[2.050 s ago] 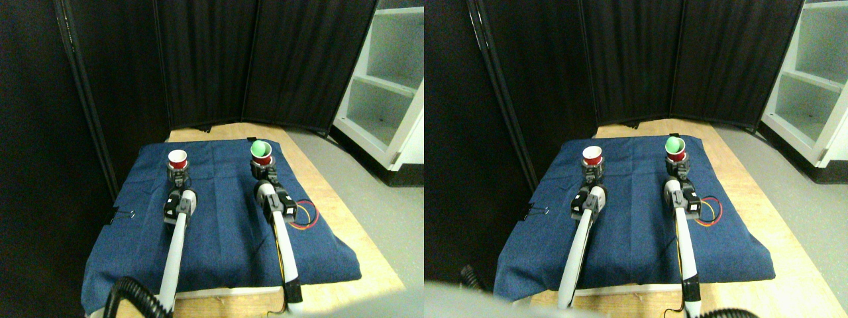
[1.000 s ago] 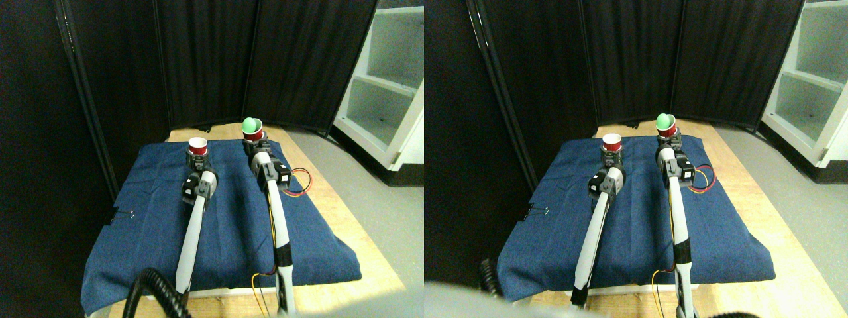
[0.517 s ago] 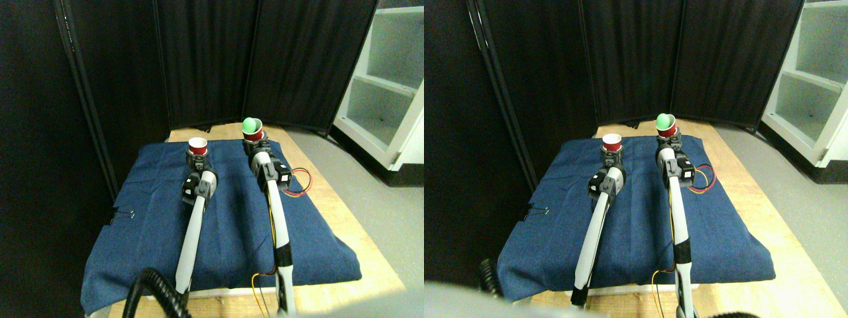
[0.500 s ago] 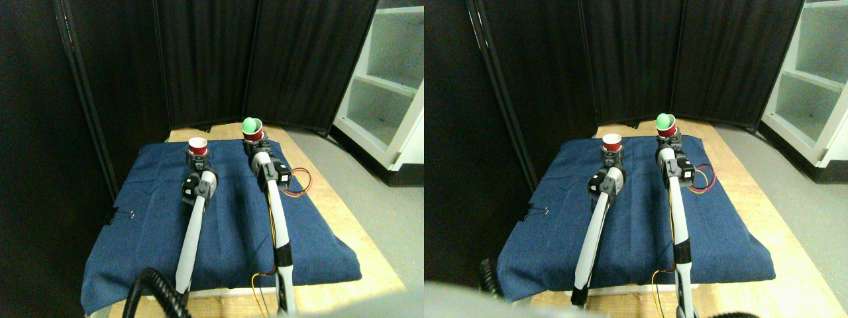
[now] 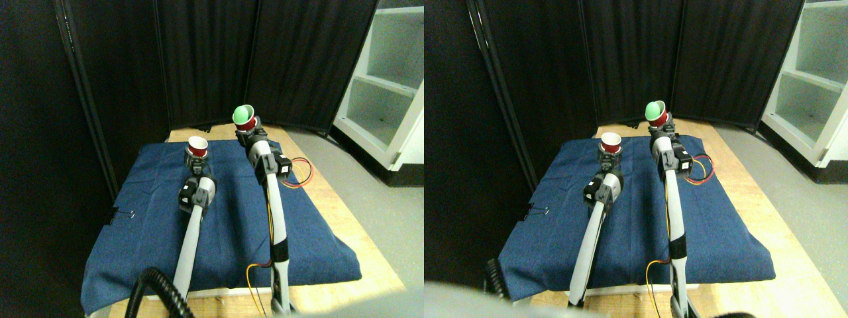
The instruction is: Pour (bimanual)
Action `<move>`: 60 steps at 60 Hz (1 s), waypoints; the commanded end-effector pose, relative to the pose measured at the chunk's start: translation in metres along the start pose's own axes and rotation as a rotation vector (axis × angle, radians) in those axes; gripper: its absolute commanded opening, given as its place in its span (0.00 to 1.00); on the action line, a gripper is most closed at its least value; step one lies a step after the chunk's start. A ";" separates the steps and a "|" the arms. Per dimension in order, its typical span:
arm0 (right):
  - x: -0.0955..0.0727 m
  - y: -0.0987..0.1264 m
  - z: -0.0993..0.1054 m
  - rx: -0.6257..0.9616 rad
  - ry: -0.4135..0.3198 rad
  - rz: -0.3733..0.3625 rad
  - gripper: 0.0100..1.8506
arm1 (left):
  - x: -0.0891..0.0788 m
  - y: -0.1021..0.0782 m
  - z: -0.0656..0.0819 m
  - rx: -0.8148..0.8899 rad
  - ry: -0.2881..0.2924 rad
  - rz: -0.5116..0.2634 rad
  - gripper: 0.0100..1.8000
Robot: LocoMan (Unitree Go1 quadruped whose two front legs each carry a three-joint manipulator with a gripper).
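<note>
Two small red paper cups are held up above a wooden table (image 5: pixel 331 199) covered by a dark blue cloth (image 5: pixel 225 218), one by each of the robot's pale limbs. The left tool (image 5: pixel 194 159) is clamped around the lower part of a red cup with a white inside (image 5: pixel 195 146), which stands upright with its mouth open to the ceiling. The right tool (image 5: pixel 249 132) is clamped on a red cup with a white inside, holding a green ball (image 5: pixel 243 116). This cup sits higher and a little farther back, and it tips toward the robot's left, so its mouth faces the other cup. The two cups are near each other but not touching.

Red and yellow wires (image 5: pixel 299 173) loop off the right limb over the cloth. Black curtain panels (image 5: pixel 205 59) close off the back, and a white shelf unit (image 5: pixel 384 79) stands to the right.

The pour looks to be just beginning. The main risk is a miss: the tipped mouth seems to sit beside the receiving cup rather than right above it, so more tilt now could drop the contents onto the cloth. Both are light paper cups held low down, so a hard squeeze could crumple one, and a bump between rims could knock the lower cup askew.
</note>
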 end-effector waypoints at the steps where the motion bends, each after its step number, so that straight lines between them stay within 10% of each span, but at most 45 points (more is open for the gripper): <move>1: -0.006 0.002 0.006 0.041 -0.053 -0.016 0.17 | -0.004 -0.011 0.011 -0.032 -0.017 -0.055 0.18; 60: -0.008 0.048 -0.003 0.048 -0.001 0.064 0.17 | -0.010 -0.069 0.002 -0.069 0.057 -0.082 0.18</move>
